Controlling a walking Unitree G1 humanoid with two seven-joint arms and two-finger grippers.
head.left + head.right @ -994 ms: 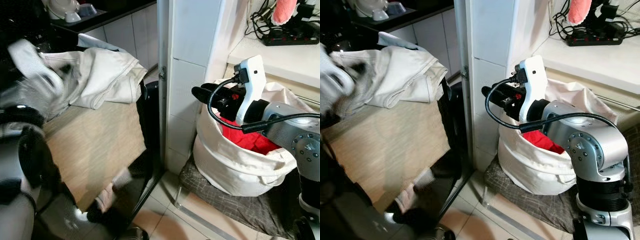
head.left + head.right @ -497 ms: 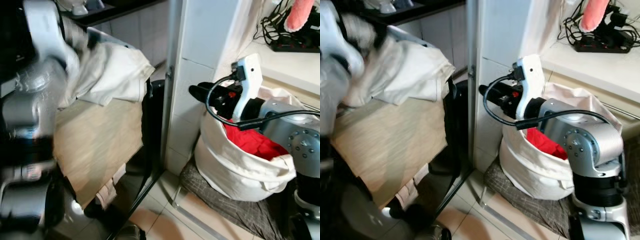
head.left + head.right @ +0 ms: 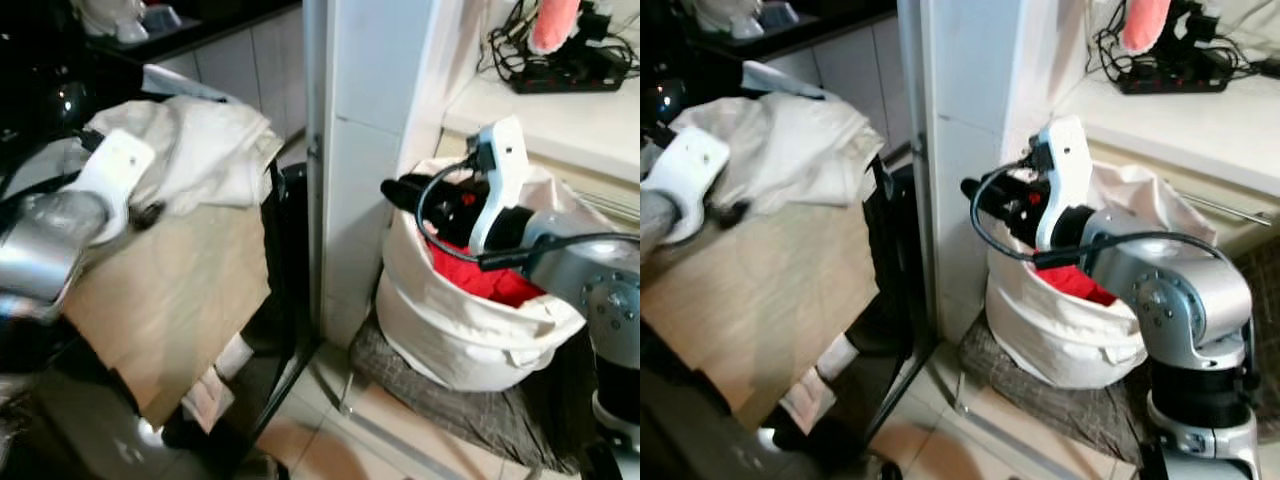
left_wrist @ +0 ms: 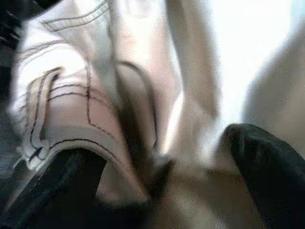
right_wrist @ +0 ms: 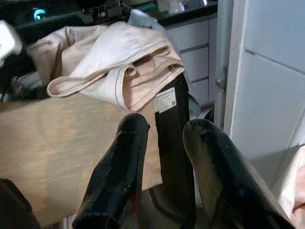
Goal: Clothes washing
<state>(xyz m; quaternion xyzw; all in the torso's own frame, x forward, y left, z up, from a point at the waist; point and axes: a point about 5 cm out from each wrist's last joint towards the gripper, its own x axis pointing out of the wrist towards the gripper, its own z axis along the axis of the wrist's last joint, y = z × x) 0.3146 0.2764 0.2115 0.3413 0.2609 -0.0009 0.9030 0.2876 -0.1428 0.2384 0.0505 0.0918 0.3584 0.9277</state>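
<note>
Item: cream garment (image 3: 205,150), upper left of the head view, heaped on a tan board (image 3: 170,290).

Soft, light, floppy; I judge a stitched seam fold the best hold. My left gripper (image 4: 157,191) presses into it, fingers spread around cloth. My right gripper (image 5: 164,162), parted and empty, hovers at the white laundry bag (image 3: 450,330), well apart.

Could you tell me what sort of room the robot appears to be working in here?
Probably a home laundry or utility corner: a white laundry bag holding red clothing sits on a grey cloth-covered stool, a cream garment lies on a wooden surface, and a power strip sits on the counter.
</note>
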